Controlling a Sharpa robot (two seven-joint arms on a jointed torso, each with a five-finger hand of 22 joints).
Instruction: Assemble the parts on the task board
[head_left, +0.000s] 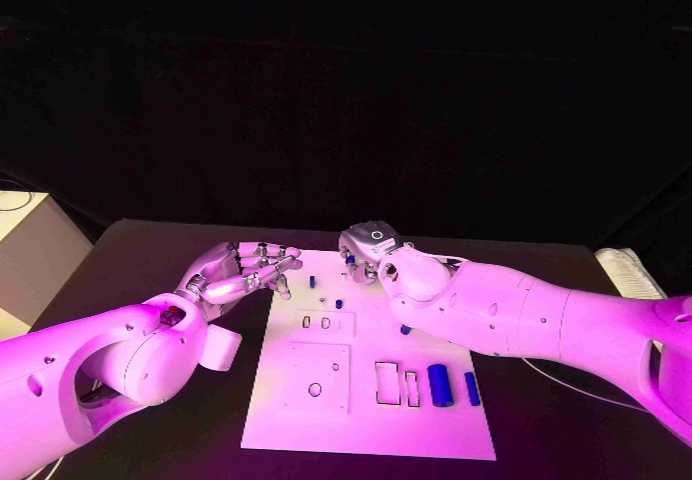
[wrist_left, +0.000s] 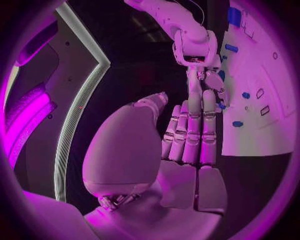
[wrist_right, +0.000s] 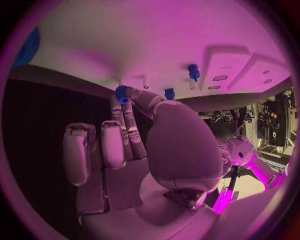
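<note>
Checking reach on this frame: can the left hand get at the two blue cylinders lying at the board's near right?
Probably not easily. The left hand sits at the task board's far left, and the right arm stretches across just beyond the blue cylinders.

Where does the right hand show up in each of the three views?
Head view: right hand over the far end of the white board.
Left wrist view: it hangs from its white arm, fingers touching the board.
Right wrist view: palm and fingers mid-circle, fingertips at a small blue part.
Shared landmark: the white board.
</note>
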